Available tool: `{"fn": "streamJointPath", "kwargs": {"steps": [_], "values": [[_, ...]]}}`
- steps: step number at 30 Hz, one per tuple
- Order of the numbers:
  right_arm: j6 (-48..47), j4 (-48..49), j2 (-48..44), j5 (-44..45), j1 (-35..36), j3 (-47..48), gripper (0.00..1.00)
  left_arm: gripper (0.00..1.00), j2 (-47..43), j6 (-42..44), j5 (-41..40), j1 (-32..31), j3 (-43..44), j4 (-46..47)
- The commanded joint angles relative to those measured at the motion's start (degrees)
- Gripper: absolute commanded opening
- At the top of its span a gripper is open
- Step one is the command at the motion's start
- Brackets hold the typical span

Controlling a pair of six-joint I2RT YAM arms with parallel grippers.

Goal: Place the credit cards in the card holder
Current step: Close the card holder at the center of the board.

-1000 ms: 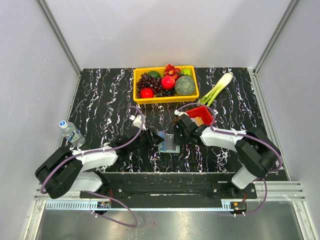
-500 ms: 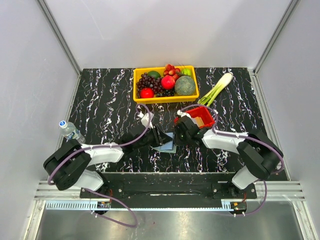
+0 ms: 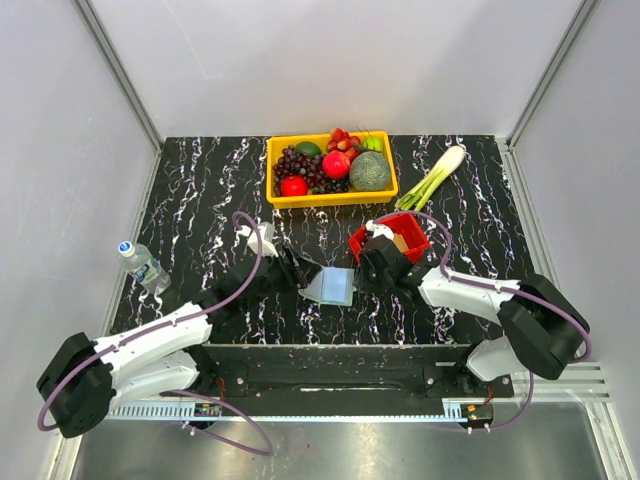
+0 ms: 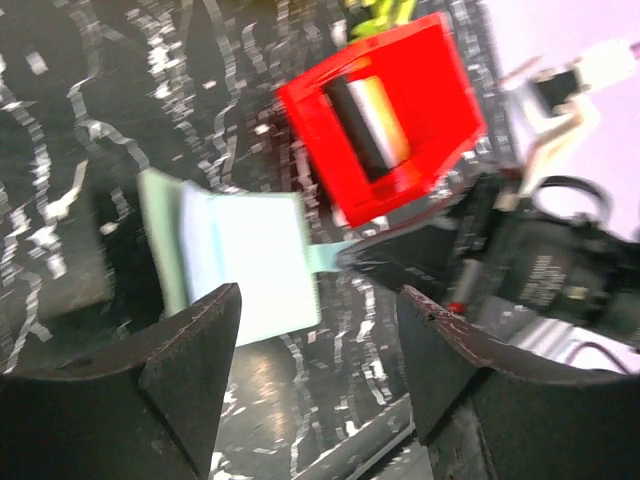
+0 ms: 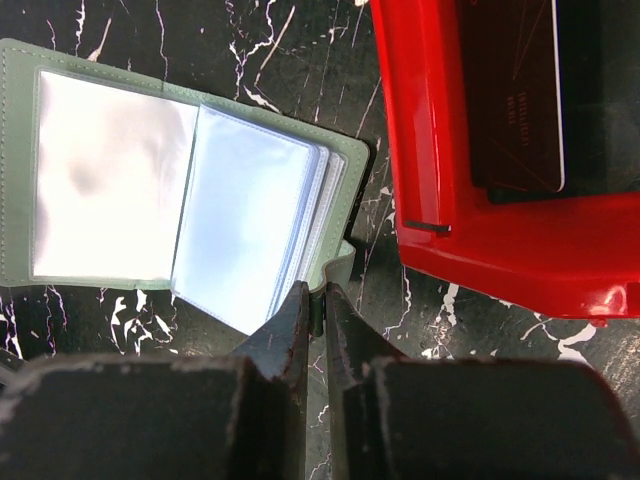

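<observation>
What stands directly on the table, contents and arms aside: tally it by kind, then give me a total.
Card holder: 1
Red basket: 1
Yellow crate of fruit: 1
Water bottle: 1
Leek: 1
Total: 5

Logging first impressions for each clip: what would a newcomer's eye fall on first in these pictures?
The grey-green soft card holder lies open on the black marbled table, its clear sleeves fanned, and the right gripper is shut on its edge tab. Close beside it stands the red plastic basket with a dark plastic card inside. At the table's far edge sits a yellow plastic tray full of fruit.
</observation>
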Motion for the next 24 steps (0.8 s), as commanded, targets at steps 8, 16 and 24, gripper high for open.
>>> {"fn": "streamJointPath", "kwargs": {"steps": [8,16,24], "values": [[1.0,2.1,0.2,-0.7,0.3,0.0,0.1,0.75,11.6,-0.8,-0.2,0.7,-0.1,1.1],[1.6,2.7,0.1,-0.8,0.3,-0.7,0.1,0.63,18.2,-0.6,8.6,0.2,0.3,14.4],[3.0,3.6,-0.3,-0.6,0.3,-1.4,0.1,0.61,19.5,0.9,13.2,-0.5,0.3,20.5]]}}
